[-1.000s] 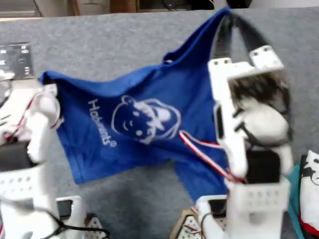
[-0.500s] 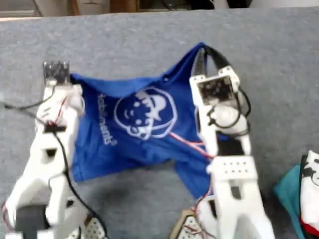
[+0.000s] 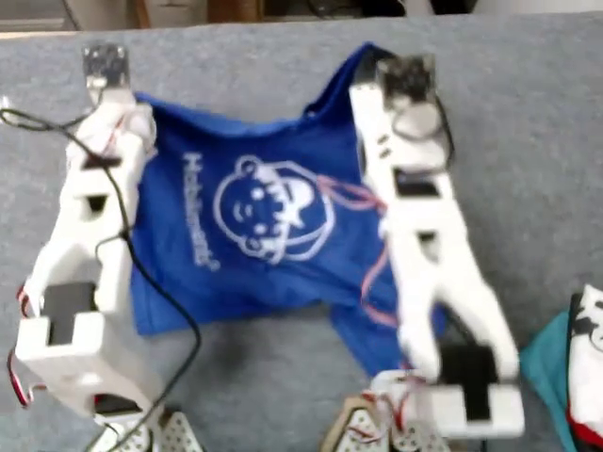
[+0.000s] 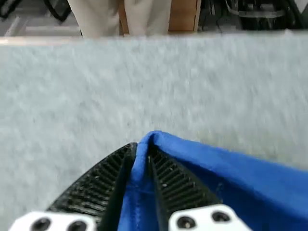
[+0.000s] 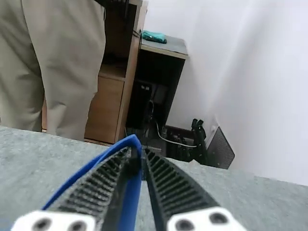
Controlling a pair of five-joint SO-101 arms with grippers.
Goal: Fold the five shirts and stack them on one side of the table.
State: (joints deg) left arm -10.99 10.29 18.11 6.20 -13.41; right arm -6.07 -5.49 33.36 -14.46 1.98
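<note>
Lab or office workroom, grey felt table [image 3: 528, 122], wooden cabinet [image 5: 108, 101], floor cables [image 5: 166, 139], white wall [image 5: 240, 72]

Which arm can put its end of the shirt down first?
Probably left: the left gripper holds the blue shirt low over the table; the right gripper points nearly level toward the room.

The blue shirt [image 3: 273, 235] lay spread print-up across the middle of the grey table [image 3: 528, 141], with a white cartoon face and white lettering on its chest. Its far left corner was pinched in the left gripper [image 4: 143, 159] and its far right corner in the right gripper [image 5: 142, 163]. Its near edge was rumpled, with a flap trailing toward the near right. At the near right edge lay a teal garment [image 3: 546, 367], touching a white garment [image 3: 589, 348] with black and red print.
</note>
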